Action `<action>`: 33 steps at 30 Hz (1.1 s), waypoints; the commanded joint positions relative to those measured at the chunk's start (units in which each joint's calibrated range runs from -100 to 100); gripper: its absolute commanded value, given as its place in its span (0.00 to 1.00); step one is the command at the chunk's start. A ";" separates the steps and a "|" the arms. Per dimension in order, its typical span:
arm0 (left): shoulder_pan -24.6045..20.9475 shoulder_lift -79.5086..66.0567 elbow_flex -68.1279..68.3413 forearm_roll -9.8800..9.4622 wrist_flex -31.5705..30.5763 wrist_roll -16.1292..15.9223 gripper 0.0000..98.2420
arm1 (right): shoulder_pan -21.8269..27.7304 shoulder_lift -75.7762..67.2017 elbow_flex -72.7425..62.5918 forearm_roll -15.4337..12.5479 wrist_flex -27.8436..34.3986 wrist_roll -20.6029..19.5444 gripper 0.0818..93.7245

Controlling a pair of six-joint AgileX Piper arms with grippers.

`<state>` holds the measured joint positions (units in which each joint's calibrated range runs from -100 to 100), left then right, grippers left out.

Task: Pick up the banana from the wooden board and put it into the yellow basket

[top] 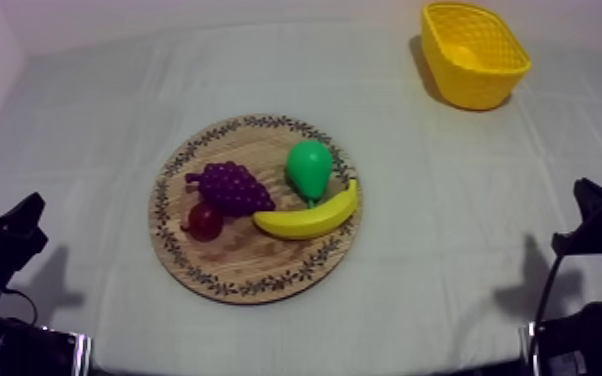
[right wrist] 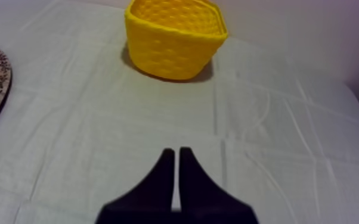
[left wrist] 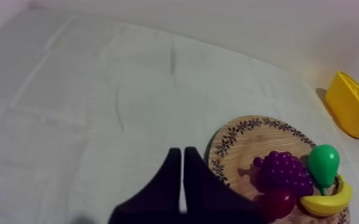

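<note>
Yellow toy banana (top: 310,218) on the round wooden board (top: 265,270) with patterned rim, frame centre.
Top view: it lies just beside the green pear (top: 309,168); the yellow woven basket (top: 475,85) stands upper right, well apart. Left wrist view: left gripper (left wrist: 179,152), a narrow empty wedge, near the board. Right wrist view: right gripper (right wrist: 174,152), likewise narrow, facing the basket.

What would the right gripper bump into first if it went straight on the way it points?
Most likely the yellow basket: in the right wrist view the shut right gripper points across bare cloth towards it, with nothing between. Depth is unclear, so it might touch the cloth first.
</note>
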<state>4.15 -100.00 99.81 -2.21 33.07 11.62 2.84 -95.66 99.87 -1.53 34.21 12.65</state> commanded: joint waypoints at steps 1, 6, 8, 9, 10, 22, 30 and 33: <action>0.01 0.00 -0.03 0.04 0.00 -0.02 0.00 | -0.01 -0.01 0.02 -0.01 -0.02 -0.03 0.00; 0.01 0.00 -0.03 0.04 0.00 -0.02 0.00 | -0.01 -0.01 0.02 -0.01 -0.02 -0.03 0.00; 0.01 0.00 -0.03 0.04 0.00 -0.02 0.00 | -0.01 -0.01 0.02 -0.01 -0.02 -0.03 0.00; 0.01 0.00 -0.03 0.04 0.00 -0.02 0.00 | -0.01 -0.01 0.02 -0.01 -0.02 -0.03 0.00; 0.01 0.00 -0.03 0.04 0.00 -0.02 0.00 | -0.01 -0.01 0.02 -0.01 -0.02 -0.03 0.00; 0.01 0.00 -0.03 0.04 0.00 -0.02 0.00 | -0.01 -0.01 0.02 -0.01 -0.02 -0.03 0.00; 0.01 0.00 -0.03 0.04 0.00 -0.02 0.00 | -0.01 -0.01 0.02 -0.01 0.01 -0.06 0.00; 0.01 0.00 -0.03 0.04 0.00 -0.02 0.00 | 0.07 -0.01 0.02 0.07 0.17 -2.09 0.00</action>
<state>4.15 -100.00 99.81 -2.21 33.07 11.62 2.88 -95.66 99.87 -1.53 34.21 12.17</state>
